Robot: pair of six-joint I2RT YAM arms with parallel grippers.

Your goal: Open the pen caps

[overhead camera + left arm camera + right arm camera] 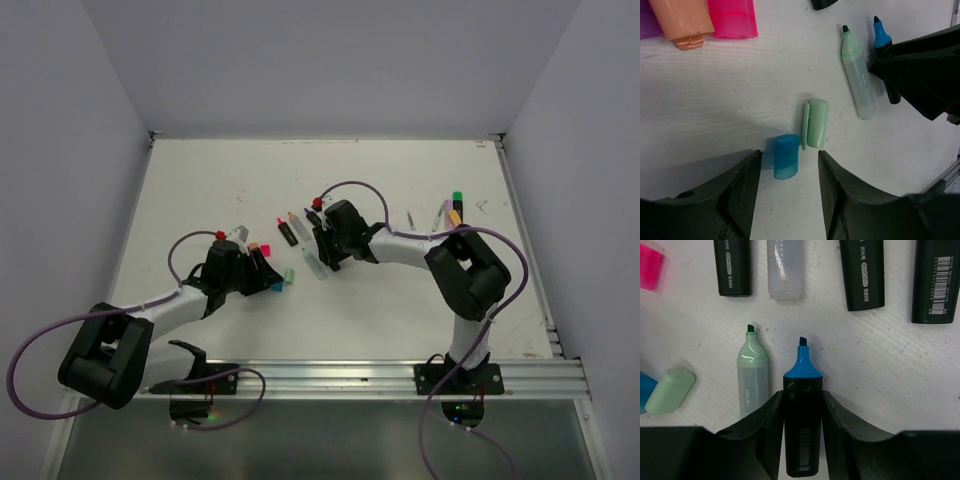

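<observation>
In the left wrist view a blue cap [786, 156] lies loose on the table between the tips of my open left gripper [789, 156], touching neither finger. A pale green cap [817, 123] lies beside it. My right gripper [802, 395] is partly open around a black highlighter with a bare blue tip [802, 371], which lies flat on the table. An uncapped pastel green highlighter [752, 377] lies just left of it. From above, the left gripper [266, 274] and right gripper [322, 256] face each other near the table's middle.
A pink cap [732, 17] and a peach-orange piece [682, 20] lie beyond the left gripper. Black highlighter bodies [732, 265] and a clear one [785, 267] lie ahead of the right gripper. Capped highlighters, green [456, 197] and orange [455, 215], sit at the right.
</observation>
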